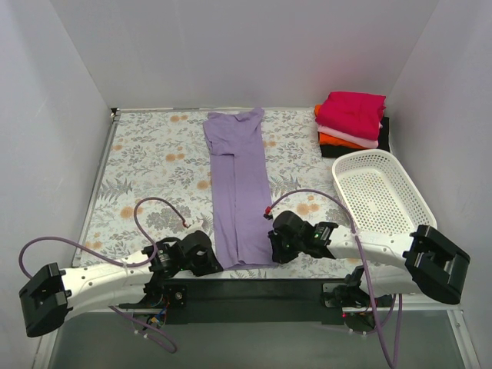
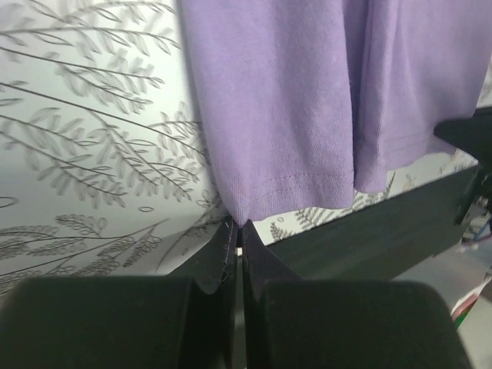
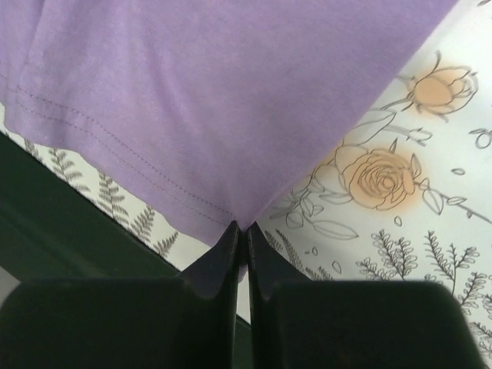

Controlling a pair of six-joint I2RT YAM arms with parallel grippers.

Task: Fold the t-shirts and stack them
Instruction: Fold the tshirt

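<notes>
Top external view gives you the key line: the lavender shirt (image 1: 238, 184) lies as one narrow strip, its long axis running straight away from both hands, near hem at the fingertips and collar end far ahead of them. Your left gripper (image 2: 237, 229) has its jaws pressed together on the left near corner of that hem. Your right gripper (image 3: 241, 229) is pinched closed the same way on the right near corner. Each wrist view shows purple cloth caught at the tips. The hands sit level, one at either side of the strip, so neither is nearer.

I judge the coming move to be drawing the near hem slightly back, away from the collar. Travel along the long axis and keep both hands in step, or the strip may skew. The flowered tablecloth (image 1: 154, 177) lies open ahead on both sides of the shirt.

Right of your right hand stands the white basket (image 1: 367, 154), and far forward and right, beyond it, the stack of folded shirts (image 1: 352, 115). Mind the basket rim. The black table edge (image 2: 369, 231) runs just behind the hem
</notes>
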